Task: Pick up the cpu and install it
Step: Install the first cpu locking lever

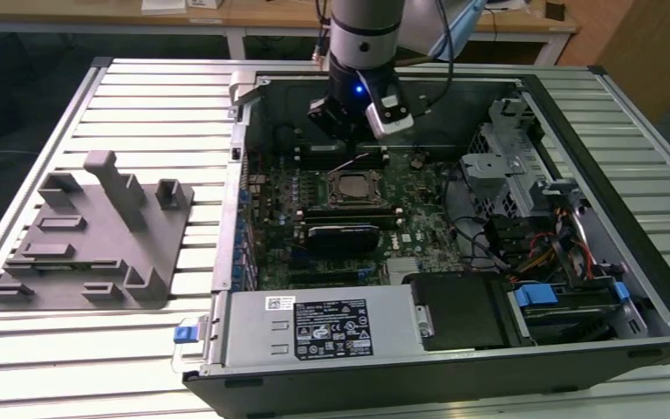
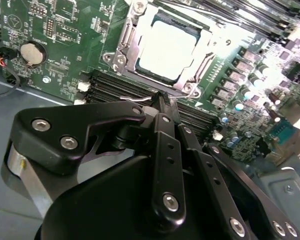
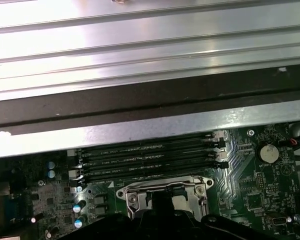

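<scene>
Chip [image 2: 167, 52]: silvery square top, lying flat inside the metal-framed socket [image 2: 127, 47] on the green board [image 2: 60, 30], near the middle of the open computer case [image 1: 452, 349].
Gripper [image 2: 162, 100]: black, above the edge of the socket, beside the memory slots [image 3: 145, 155]; fingers together, holding nothing.
Gray block [image 1: 85, 236]: on the slatted table [image 1: 32, 367], at the exterior view's left, well apart from the case.

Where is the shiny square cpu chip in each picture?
Exterior view: the cpu sits in the socket at the middle of the motherboard, just below the gripper.
Second wrist view: the cpu lies in the metal socket frame, beyond the fingertips.
First wrist view: partly hidden by the gripper; a silvery bit shows inside the frame.
Shared landmark: the black memory slots beside the socket.
</scene>
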You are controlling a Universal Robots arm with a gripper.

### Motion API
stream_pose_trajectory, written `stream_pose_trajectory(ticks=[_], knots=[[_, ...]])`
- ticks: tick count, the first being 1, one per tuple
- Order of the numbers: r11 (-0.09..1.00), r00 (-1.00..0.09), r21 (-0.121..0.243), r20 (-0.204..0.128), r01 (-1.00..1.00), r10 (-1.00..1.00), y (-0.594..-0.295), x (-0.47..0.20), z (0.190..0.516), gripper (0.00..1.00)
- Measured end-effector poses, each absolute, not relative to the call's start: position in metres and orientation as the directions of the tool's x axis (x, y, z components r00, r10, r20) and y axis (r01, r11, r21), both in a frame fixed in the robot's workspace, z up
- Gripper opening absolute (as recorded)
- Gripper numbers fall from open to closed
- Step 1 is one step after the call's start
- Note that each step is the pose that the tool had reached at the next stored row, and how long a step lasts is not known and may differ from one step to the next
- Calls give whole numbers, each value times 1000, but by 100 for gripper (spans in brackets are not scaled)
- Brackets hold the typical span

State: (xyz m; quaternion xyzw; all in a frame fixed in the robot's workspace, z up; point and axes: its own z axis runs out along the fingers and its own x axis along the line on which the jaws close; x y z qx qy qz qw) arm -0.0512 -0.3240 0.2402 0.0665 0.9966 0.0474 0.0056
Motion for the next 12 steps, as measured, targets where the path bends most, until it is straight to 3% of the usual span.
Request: stream_pose_trajectory(ticks=[12], knots=[[988,-992,106,-45,109,114,-324,-51,232,11]])
